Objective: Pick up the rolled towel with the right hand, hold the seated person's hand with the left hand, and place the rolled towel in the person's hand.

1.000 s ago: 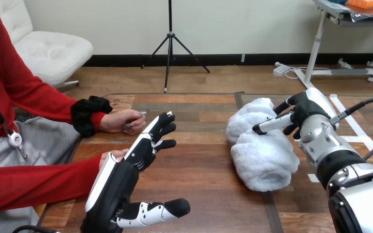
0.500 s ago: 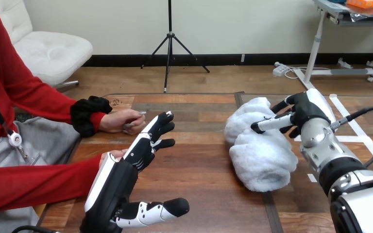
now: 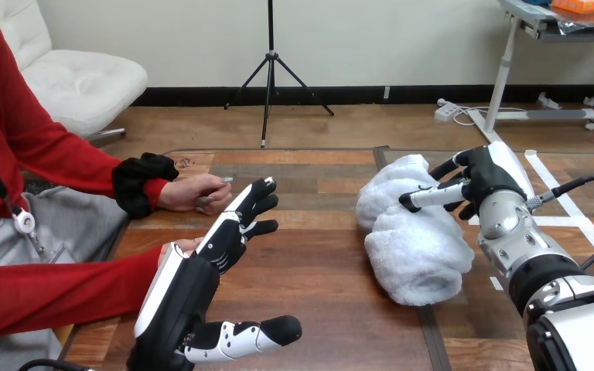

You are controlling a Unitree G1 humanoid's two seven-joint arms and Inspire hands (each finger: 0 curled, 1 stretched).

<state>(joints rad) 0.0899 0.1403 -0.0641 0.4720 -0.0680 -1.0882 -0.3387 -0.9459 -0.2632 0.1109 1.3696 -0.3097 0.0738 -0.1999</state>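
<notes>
On wooden table (image 3: 325,270), right side: rolled white towel (image 3: 414,247), right hand (image 3: 483,174) laid on it, fingers mostly closed. Left side: left hand (image 3: 224,239) spread wide, empty, over person's nearer hand (image 3: 176,249).

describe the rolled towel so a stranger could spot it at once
Take the wooden table and look at its right half. The rolled towel lies there, touched by the robot's right hand at its far end. It is the only white, fluffy thing on the table.
</notes>
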